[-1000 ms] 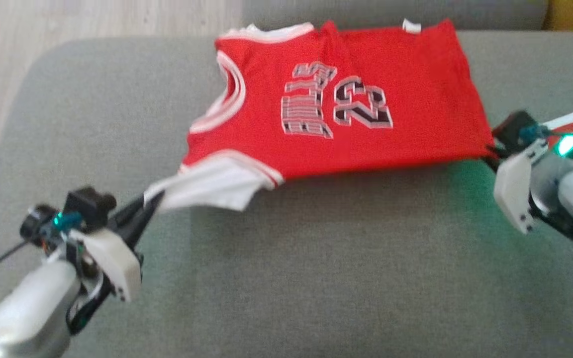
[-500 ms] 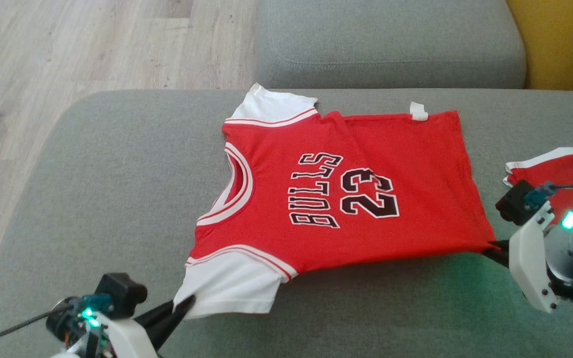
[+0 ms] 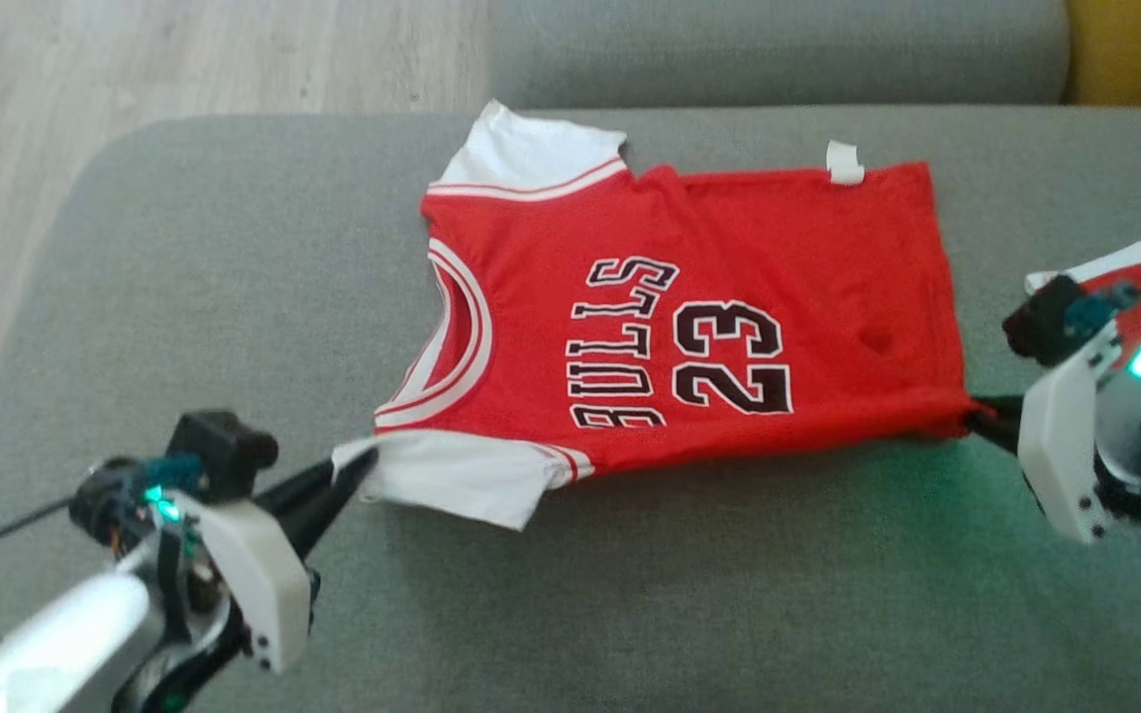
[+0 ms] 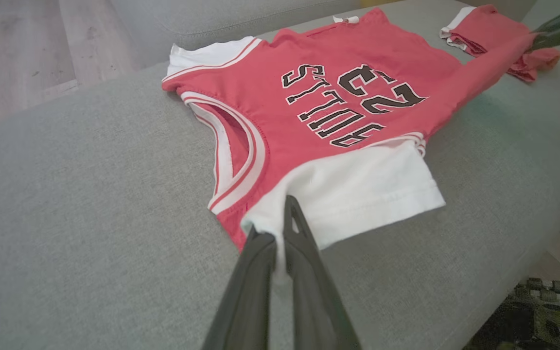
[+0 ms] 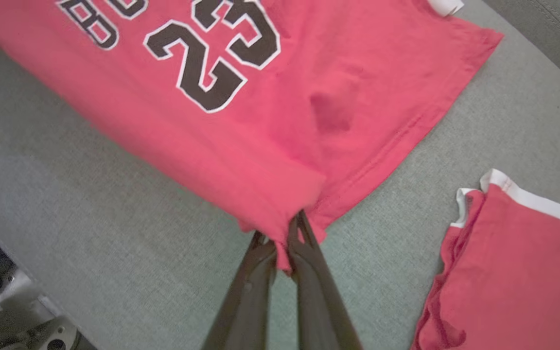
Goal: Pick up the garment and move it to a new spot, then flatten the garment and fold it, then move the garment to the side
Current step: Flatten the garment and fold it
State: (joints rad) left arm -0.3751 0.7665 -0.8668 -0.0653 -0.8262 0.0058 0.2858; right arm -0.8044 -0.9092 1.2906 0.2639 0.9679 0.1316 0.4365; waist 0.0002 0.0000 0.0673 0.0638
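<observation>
Stretching the garment across the frame's centre on the grey sofa, the left hand clenches its white sleeve and the right hand its hem corner — pull harder and a thin pinch may slip, rumpling it.

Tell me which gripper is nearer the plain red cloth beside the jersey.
Right. The right gripper pinches the hem corner of the jersey, close beside the plain red cloth; the left gripper pinches the white sleeve at the opposite end.
</observation>
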